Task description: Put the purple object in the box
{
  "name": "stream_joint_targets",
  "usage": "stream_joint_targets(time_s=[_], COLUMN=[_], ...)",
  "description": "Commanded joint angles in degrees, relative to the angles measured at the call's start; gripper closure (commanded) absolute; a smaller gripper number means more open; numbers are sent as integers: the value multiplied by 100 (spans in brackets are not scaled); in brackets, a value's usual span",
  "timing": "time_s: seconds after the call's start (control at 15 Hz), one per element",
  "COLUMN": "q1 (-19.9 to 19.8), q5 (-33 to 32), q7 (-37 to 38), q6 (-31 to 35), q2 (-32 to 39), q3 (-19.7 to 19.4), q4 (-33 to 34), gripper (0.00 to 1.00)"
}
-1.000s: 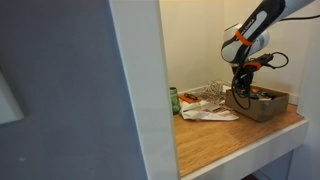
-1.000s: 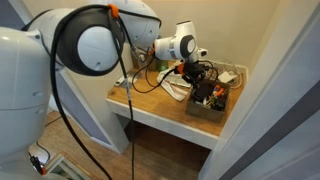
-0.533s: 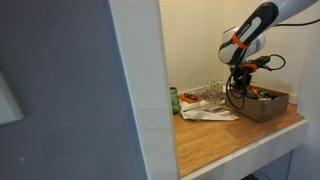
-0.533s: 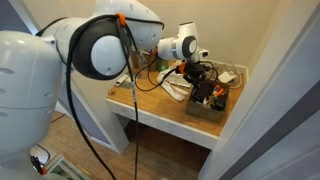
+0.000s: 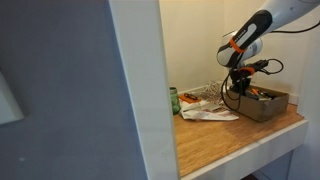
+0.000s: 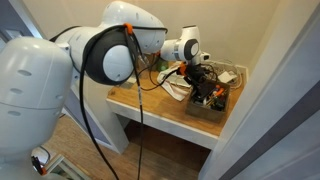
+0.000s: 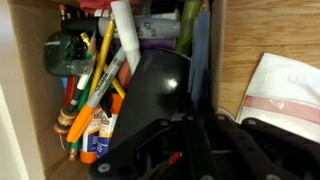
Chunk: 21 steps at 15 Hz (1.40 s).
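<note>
My gripper (image 5: 239, 86) hung over the box (image 5: 264, 104), the purple object (image 7: 158, 45) inside among pens (image 7: 95, 75); the gripper was nearly closed.

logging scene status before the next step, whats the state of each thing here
box: open-topped, crammed with pens and markers
purple object: lying inside the box
gripper: over the box, nearly shut
green can: upright on the counter
</note>
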Motion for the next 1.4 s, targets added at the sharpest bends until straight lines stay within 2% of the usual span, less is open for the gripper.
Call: stream_joint_targets(time_s=[0.0,0.33,1.13,1.2,1.27,1.33], q1=[-40,17,-32,-31,-26,7], q5=[18,-281,-140,-132,-140,-211], q7=[54,94,-303,-320,-340,-353], q6=[-196,-202,337,314,287,260], q2=[301,427,135,142,138,103], q3=[-34,-289,-42,-31,-27,-65], q4=[441,582,401,401,393,356], gripper=[98,98,98,85,65,60])
